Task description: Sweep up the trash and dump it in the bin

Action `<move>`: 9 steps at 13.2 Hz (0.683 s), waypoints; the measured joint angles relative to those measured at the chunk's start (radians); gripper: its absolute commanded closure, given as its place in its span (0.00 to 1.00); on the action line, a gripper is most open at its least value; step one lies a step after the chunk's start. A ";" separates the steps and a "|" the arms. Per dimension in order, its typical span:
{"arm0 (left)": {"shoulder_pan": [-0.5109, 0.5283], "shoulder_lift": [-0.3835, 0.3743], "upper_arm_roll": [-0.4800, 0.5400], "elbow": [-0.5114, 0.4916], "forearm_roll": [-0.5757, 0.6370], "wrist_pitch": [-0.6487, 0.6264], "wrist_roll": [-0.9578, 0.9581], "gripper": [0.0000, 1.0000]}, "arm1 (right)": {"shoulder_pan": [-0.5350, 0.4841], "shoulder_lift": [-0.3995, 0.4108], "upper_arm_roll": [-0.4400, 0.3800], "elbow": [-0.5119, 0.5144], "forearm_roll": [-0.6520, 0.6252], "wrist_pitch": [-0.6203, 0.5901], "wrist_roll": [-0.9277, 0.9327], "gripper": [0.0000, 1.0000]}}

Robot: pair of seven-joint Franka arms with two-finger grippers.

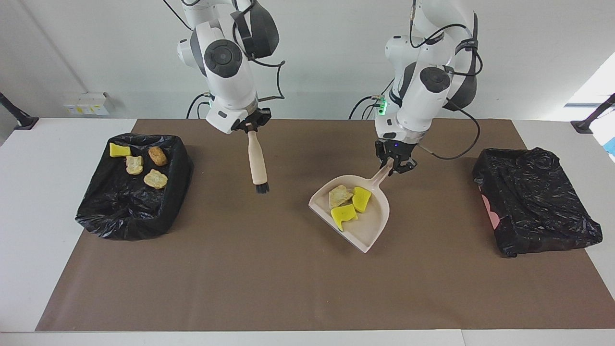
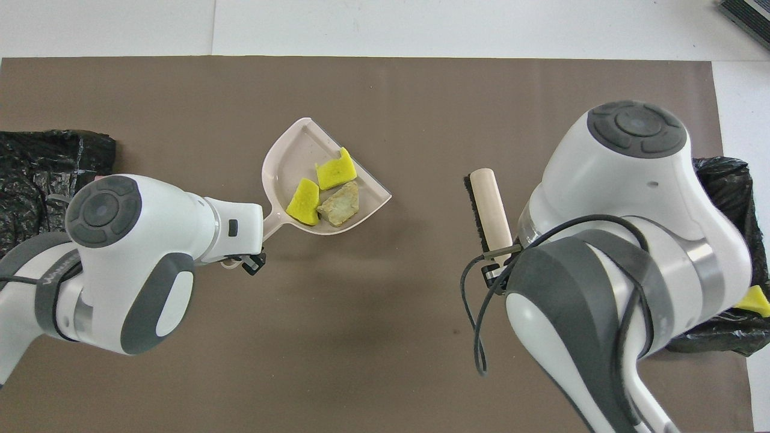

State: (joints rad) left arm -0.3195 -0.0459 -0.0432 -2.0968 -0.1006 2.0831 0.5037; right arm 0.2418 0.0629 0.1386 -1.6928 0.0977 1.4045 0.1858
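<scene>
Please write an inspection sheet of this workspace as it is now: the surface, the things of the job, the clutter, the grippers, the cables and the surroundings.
Surface: brown mat on a white table; no scraps loose on it.
Job's things: three scraps in the dustpan; four scraps in the black-lined bin at the right arm's end; a second black-lined bin at the left arm's end, contents not visible.
Clutter: nothing seen.
Grippers: left gripper shut on the dustpan's handle, pan lifted off the mat; right gripper shut on the brush, hanging bristles down.
Cables: black leads looped along both arms.
Surroundings: white wall; wall socket box.
</scene>
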 measured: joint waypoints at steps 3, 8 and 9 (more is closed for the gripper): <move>0.099 -0.035 0.005 0.058 0.000 -0.121 0.000 1.00 | 0.061 -0.013 0.008 -0.046 0.035 0.006 0.081 1.00; 0.321 -0.058 0.014 0.118 0.002 -0.247 0.123 1.00 | 0.225 -0.007 0.012 -0.185 0.123 0.229 0.275 1.00; 0.376 -0.059 0.016 0.124 0.002 -0.256 0.186 1.00 | 0.260 -0.004 0.013 -0.212 0.125 0.272 0.310 1.00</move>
State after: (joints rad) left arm 0.0560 -0.1047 -0.0276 -1.9732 -0.0982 1.8274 0.6897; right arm 0.5022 0.0590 0.1518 -1.9049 0.2226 1.6770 0.4960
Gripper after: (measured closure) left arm 0.683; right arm 0.744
